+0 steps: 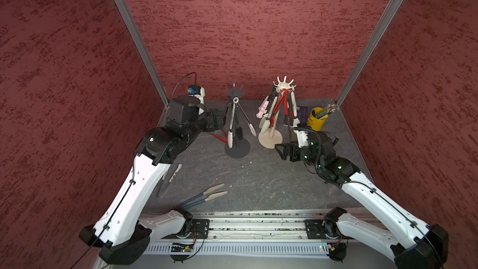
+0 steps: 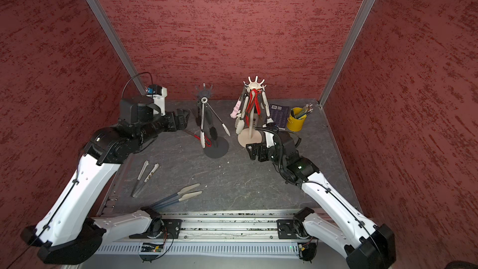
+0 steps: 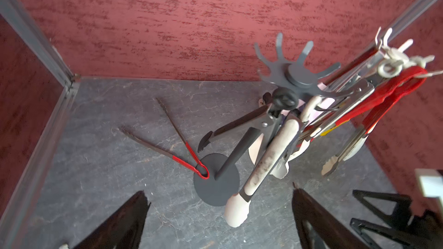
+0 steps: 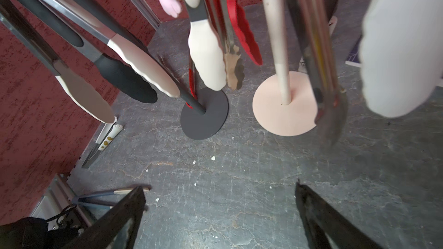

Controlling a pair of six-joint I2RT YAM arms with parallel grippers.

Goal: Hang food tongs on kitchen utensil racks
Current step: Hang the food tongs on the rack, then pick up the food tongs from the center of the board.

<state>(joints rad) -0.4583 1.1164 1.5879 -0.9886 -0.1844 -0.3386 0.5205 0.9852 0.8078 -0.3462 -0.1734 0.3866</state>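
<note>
The dark grey rack (image 1: 237, 148) stands mid-table; cream-handled tongs (image 1: 232, 125) and black tongs (image 3: 242, 120) hang from its crown (image 3: 297, 75). To its right, the cream-white rack (image 1: 270, 138) carries several tongs with red, pink and cream parts. Thin red-handled tongs (image 3: 189, 159) lie on the table against the dark base. White tongs (image 2: 146, 177) and blue-handled tongs (image 1: 204, 196) lie nearer the front. My left gripper (image 1: 219, 119) is open and empty, just left of the dark rack. In front of the cream rack's base, my right gripper (image 1: 280, 152) is open and empty.
A yellow cup (image 1: 316, 120) of pencils and a dark booklet (image 2: 280, 113) sit at the back right. Red walls enclose the table on three sides. A metal rail (image 1: 258, 225) runs along the front edge.
</note>
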